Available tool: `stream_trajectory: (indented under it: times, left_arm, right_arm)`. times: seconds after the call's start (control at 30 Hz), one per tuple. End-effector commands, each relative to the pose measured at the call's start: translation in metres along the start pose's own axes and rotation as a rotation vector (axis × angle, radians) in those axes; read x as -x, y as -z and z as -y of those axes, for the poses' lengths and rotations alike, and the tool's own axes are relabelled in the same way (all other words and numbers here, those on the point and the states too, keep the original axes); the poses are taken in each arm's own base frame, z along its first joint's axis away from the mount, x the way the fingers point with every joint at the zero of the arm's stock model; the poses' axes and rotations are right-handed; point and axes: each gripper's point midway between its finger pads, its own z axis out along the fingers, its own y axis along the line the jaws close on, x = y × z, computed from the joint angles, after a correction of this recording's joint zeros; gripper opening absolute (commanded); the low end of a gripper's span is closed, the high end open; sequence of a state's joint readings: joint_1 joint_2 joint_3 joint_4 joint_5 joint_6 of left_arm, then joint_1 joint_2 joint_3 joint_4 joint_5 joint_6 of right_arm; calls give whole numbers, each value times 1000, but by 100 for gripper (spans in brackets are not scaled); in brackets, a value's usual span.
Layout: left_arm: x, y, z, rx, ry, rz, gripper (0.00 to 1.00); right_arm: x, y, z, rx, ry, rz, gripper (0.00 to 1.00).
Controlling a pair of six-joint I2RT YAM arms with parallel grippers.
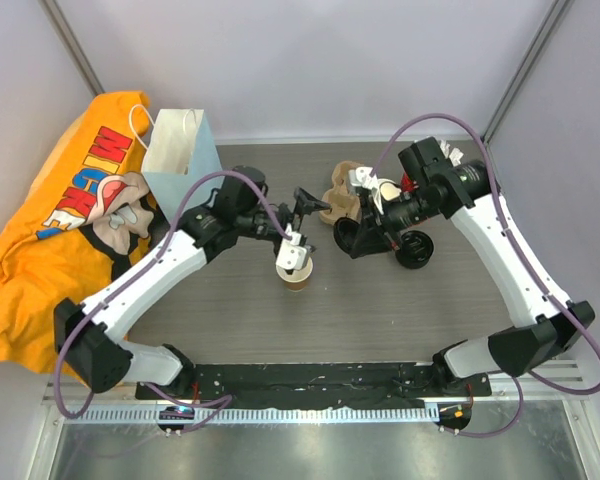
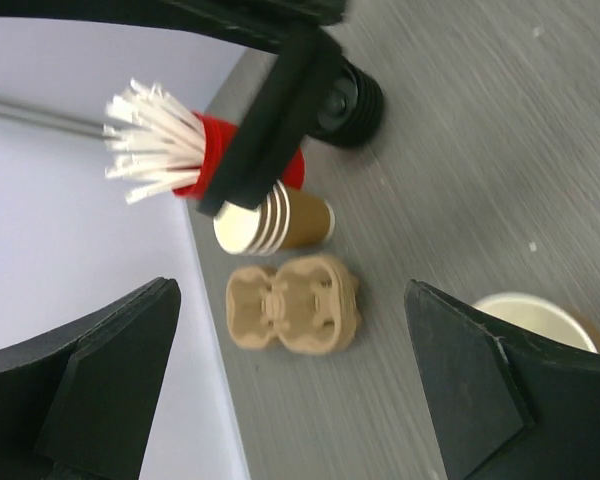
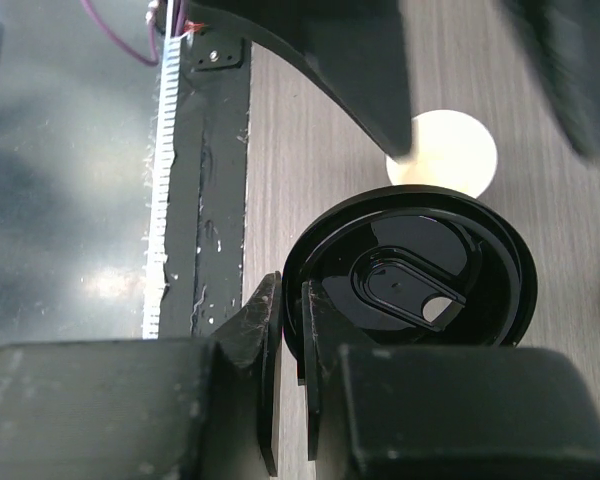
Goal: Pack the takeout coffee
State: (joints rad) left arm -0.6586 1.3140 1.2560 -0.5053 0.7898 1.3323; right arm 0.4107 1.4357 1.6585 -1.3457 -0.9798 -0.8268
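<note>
The takeout coffee cup (image 1: pixel 296 275) is a brown paper cup, white inside, standing lidless mid-table. It also shows in the left wrist view as the cup (image 2: pixel 535 315) and in the right wrist view as the cup (image 3: pixel 442 150). My right gripper (image 1: pixel 352 238) hovers right of the cup, shut on the rim of a round black lid (image 3: pixel 410 265); the right gripper (image 3: pixel 290 290) pinches the lid's right edge. My left gripper (image 1: pixel 310 207) hangs just behind the cup, wide open and holding nothing. In its own view the left gripper (image 2: pixel 292 300) frames a cardboard carrier.
A brown cardboard cup carrier (image 2: pixel 295 305) lies by the back wall beside a stack of lidless cups (image 2: pixel 275 220) and a red holder of white stirrers (image 2: pixel 205 155). Loose black lids (image 1: pixel 415 250) sit right. A white paper bag (image 1: pixel 180 150) and orange cloth (image 1: pixel 70 230) are at left.
</note>
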Motion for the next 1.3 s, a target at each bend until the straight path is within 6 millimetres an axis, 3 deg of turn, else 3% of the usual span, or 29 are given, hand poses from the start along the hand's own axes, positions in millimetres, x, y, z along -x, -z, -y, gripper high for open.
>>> stream_trajectory:
  times: [0.0,0.17,0.33,0.57,0.77,1.17,1.27]
  left_arm:
    - [39,-20,-51,114,-69,171,100]
    - [52,-30,-53,100,-58,240,100]
    - [68,-31,-40,61,-75,300,100]
    - [63,-32,-12,-24,-79,289,95]
    - [62,-32,-6,-44,-101,285,92]
    - [71,-47,7,-80,-188,315,72]
    - [71,-50,9,-86,-200,308,63]
  right_arm:
    - [-31,0,-38,99,-48,-63,13]
    - [-47,-2,-41,103,-33,-90,12]
    - [-42,1,-45,98,20,-72,11]
    - [-39,4,-51,96,54,-53,10]
    - [-37,7,-55,83,88,-47,9]
    - [-36,4,-51,98,92,-42,9]
    - [-35,4,-51,99,99,-37,9]
